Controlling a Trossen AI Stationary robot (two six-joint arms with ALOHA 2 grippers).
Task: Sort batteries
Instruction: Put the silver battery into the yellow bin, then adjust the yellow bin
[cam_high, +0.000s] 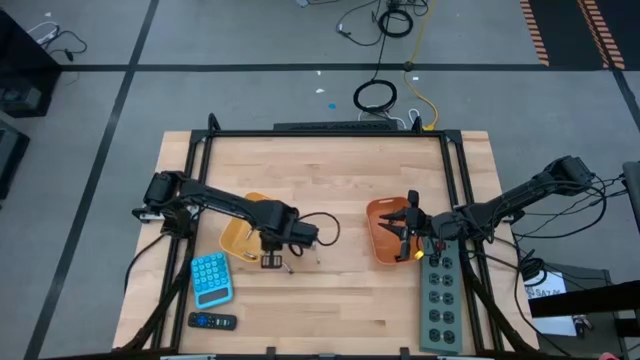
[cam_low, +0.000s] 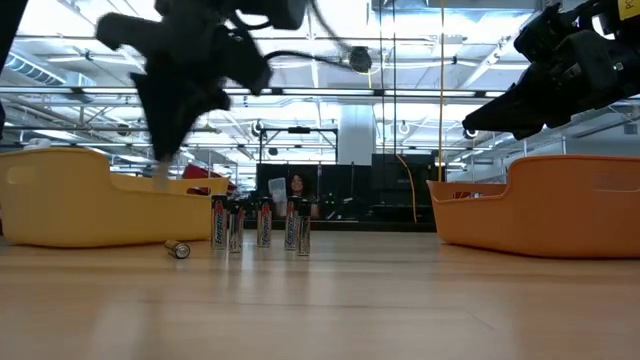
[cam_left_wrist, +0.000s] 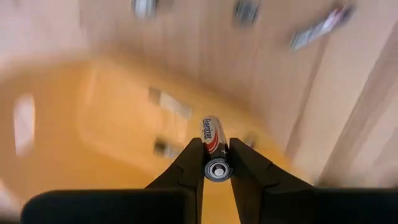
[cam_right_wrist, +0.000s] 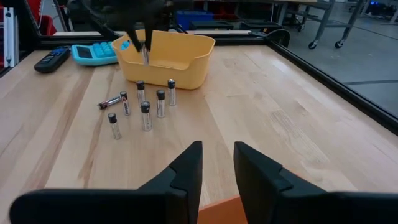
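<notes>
Pinched between my left gripper (cam_left_wrist: 216, 163) fingers sits one battery (cam_left_wrist: 213, 144), its silver end cap facing the wrist camera at lower centre and its label running away from it; the jaws are narrow and closed on it. Just beyond, filling the left and centre of that frame, is the yellow tray (cam_left_wrist: 93, 118), with a few blurred shapes on its floor that may be batteries already dropped, though I cannot be sure. I judge the step in hand to be carrying this cell over the tray for release: the next move calls for centring above the tray floor, spreading the fingers, and lifting clear without clipping the wall. Farther out, the remaining batteries (cam_right_wrist: 144, 107) wait on the wood in the left half of the right wrist frame, several standing upright in a loose cluster just beside the yellow tray, one lying on its side at the cluster's left. Nearer in that frame my right gripper (cam_right_wrist: 217, 163) hovers with its fingers slightly apart and holding nothing, above the orange tray (cam_high: 385, 232) right of centre in the overhead frame; what that tray contains I cannot tell.
</notes>
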